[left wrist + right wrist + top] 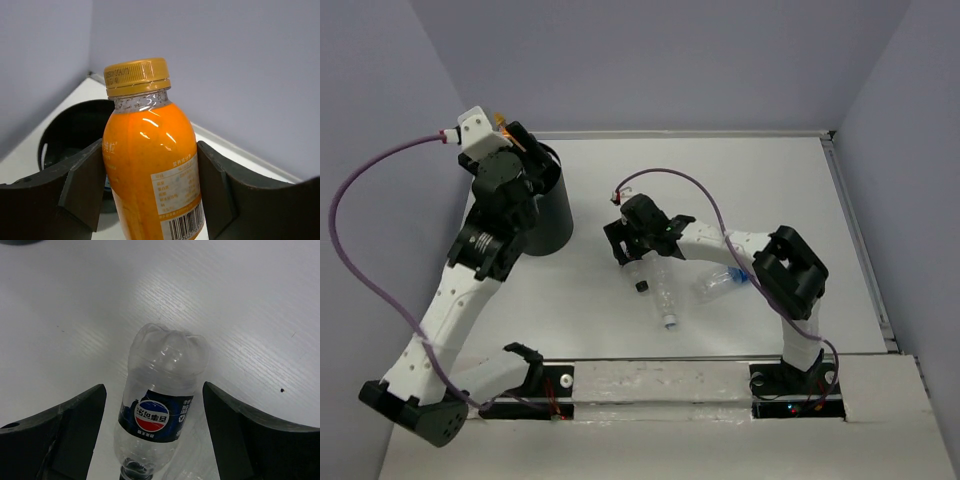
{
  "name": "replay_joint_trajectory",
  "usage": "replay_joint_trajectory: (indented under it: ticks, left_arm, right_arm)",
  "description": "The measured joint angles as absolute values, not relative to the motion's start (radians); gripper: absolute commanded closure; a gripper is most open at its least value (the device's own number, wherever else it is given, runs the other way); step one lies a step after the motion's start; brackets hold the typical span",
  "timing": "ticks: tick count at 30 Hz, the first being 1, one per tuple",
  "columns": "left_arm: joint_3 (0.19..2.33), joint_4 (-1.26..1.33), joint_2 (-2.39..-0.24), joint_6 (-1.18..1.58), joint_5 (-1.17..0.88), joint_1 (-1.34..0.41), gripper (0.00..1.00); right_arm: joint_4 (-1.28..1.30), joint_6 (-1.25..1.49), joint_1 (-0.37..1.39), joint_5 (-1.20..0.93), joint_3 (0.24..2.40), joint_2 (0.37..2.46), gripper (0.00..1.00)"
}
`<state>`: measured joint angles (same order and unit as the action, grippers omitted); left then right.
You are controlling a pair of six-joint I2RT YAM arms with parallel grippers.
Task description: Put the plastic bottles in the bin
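Left jaws are clamped tight on the orange bottle [150,165], held upright up by the bin [60,135] rim. Right jaws are spread wide either side of a clear bottle [162,390] lying on the desk [250,315], not touching it.

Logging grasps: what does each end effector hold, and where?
Left end effector grips the orange bottle by its body. Right end effector holds nothing, open astride a clear bottle.

Black bin [552,215]; orange bottle [150,170], gold cap [136,76]; clear bottle [165,370], blue label [155,416].
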<state>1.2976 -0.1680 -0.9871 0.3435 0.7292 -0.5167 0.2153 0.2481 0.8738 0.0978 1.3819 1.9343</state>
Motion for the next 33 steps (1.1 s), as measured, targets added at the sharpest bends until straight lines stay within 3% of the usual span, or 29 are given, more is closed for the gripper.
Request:
replay_joint_trajectory:
  ticks: [7,9,11,14,18,26,33]
  left_arm:
    - [1.278,-0.129,-1.238,0.265,0.678,-0.26,0.4]
    - [1.264,-0.114,-1.275,0.254,0.678,-0.231,0.29]
    - [1.246,-0.091,-1.29,0.244,0.683,-0.22,0.11]
    - [1.225,-0.06,-1.299,0.228,0.691,-0.21,0.01]
    - [1.219,-0.038,-1.299,0.233,0.68,-0.202,0.01]
    - [1.176,-0.037,-1.13,0.263,0.54,-0.201,0.01]
    - [1.068,-0.01,-0.858,0.306,0.378,-0.201,0.01]
  right_arm:
    - [0.265,0.239,0.891,0.133,1.44,1.984,0.17]
    - [0.271,0.239,0.892,0.137,1.453,1.998,0.17]
    - [0.279,0.239,0.895,0.14,1.464,2.01,0.17]
    - [0.289,0.239,0.899,0.144,1.481,2.032,0.17]
    - [0.294,0.239,0.907,0.148,1.52,2.076,0.17]
    - [0.312,0.233,0.911,0.139,1.543,2.124,0.55]
    - [0.322,0.233,0.912,0.133,1.571,2.104,0.59]
